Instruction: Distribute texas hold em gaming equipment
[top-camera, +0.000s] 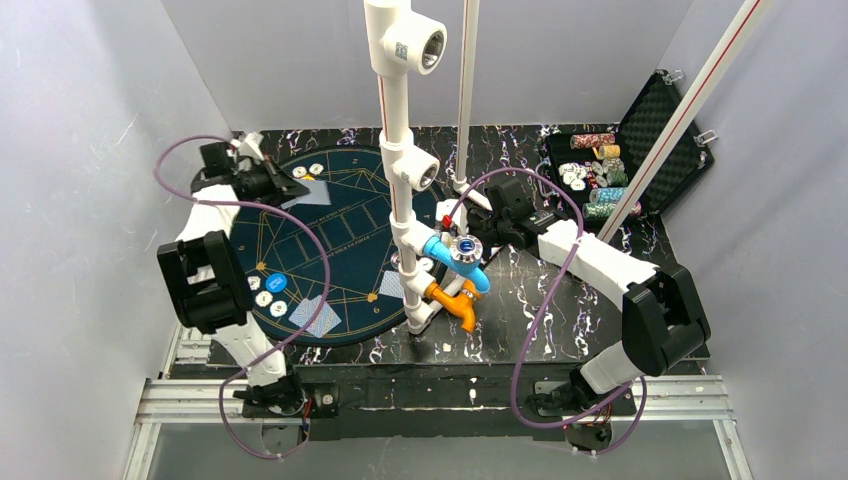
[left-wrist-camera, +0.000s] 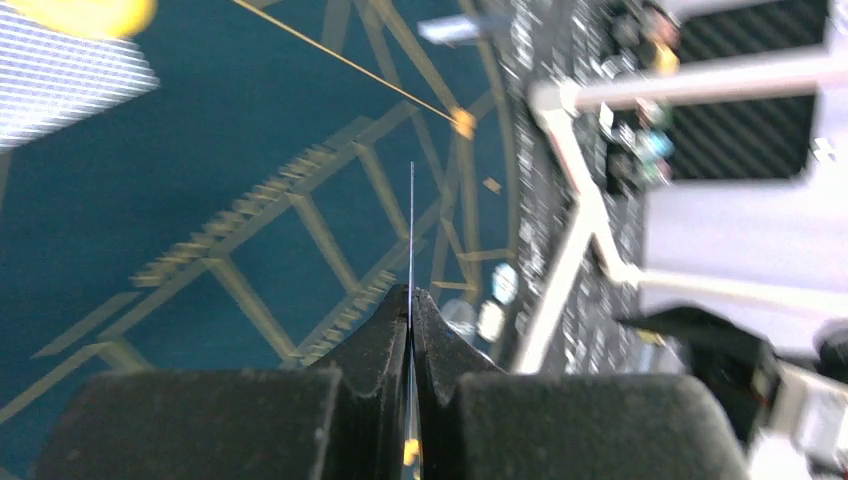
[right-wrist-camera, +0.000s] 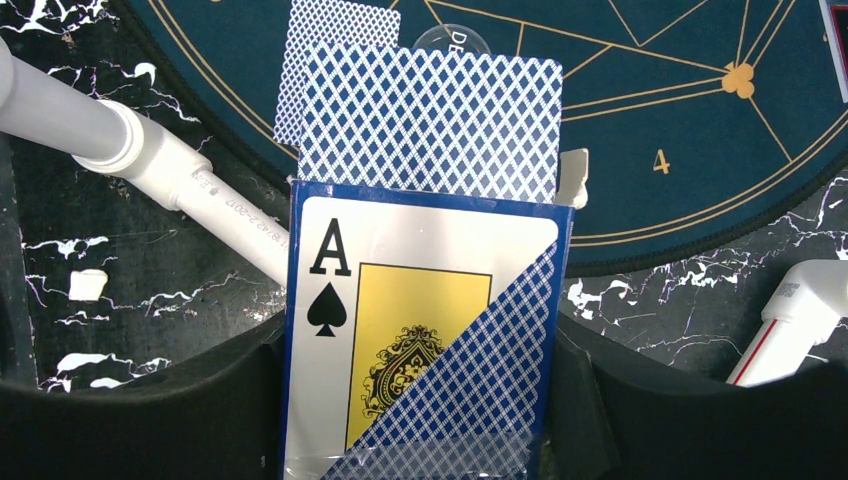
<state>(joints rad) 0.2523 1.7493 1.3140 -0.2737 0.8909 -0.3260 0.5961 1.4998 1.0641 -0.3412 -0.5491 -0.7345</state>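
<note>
Closest to us, the card box (right-wrist-camera: 420, 330) sits clamped in the right gripper (right-wrist-camera: 425, 440), one blue-backed card (right-wrist-camera: 430, 120) standing out of its top. Our left gripper (left-wrist-camera: 411, 300) is pinched tight on a single card (left-wrist-camera: 411, 220), edge-on above the round mat (top-camera: 350, 200). Two cards (top-camera: 318, 316) and a few chips (top-camera: 265, 297) lie at the near-left edge, a few more chips at the far edge; we judge most dealing remains, the chip case (top-camera: 650, 120) well stocked.
</note>
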